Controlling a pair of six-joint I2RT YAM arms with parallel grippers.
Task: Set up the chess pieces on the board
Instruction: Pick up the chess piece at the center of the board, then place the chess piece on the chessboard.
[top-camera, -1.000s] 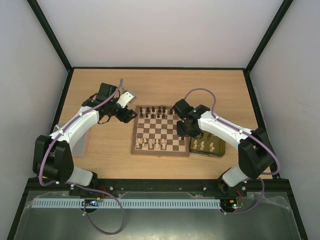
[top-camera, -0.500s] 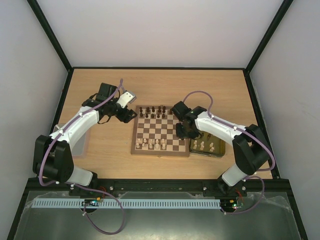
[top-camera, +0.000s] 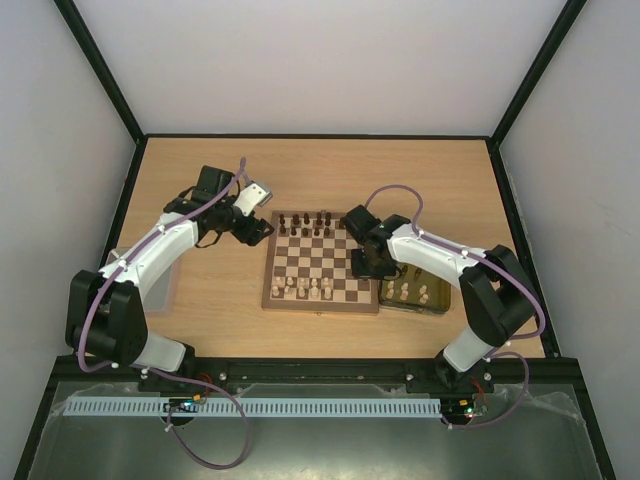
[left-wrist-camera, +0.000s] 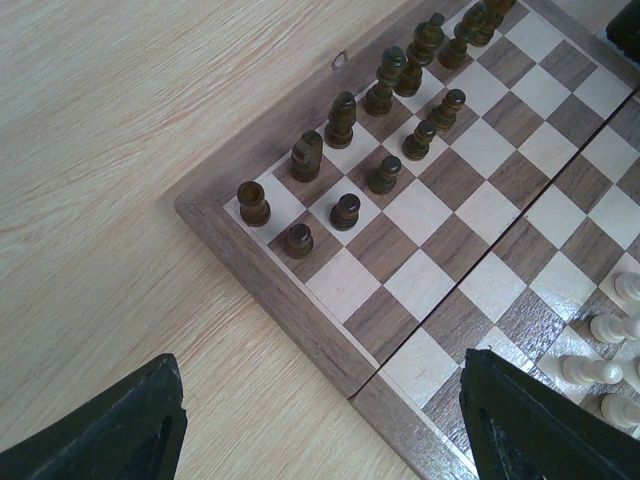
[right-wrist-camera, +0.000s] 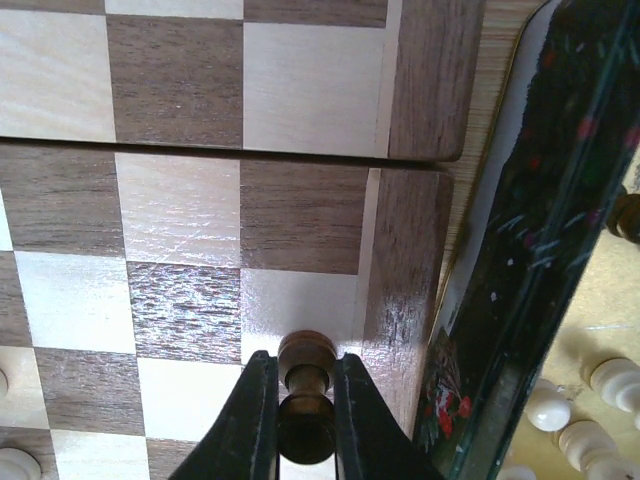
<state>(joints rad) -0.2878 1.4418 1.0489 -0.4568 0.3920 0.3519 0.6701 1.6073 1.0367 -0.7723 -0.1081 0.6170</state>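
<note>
Right hand (right-wrist-camera: 305, 368): clamped around a dark pawn (right-wrist-camera: 306, 350), over the right-edge file of the board (right-wrist-camera: 412, 90). Gold tray (right-wrist-camera: 520, 240) just beside the board's right edge. Risk: pawn tipping or straddling two squares if released off-centre. Left hand (left-wrist-camera: 320, 365): wide open, empty, off the board's far-left corner.

Pale wood table (top-camera: 330, 175). Carries chessboard (top-camera: 320, 255) centre, gold tray (top-camera: 443, 300) just beside its right edge, grey tray (top-camera: 168, 292) far left.
</note>
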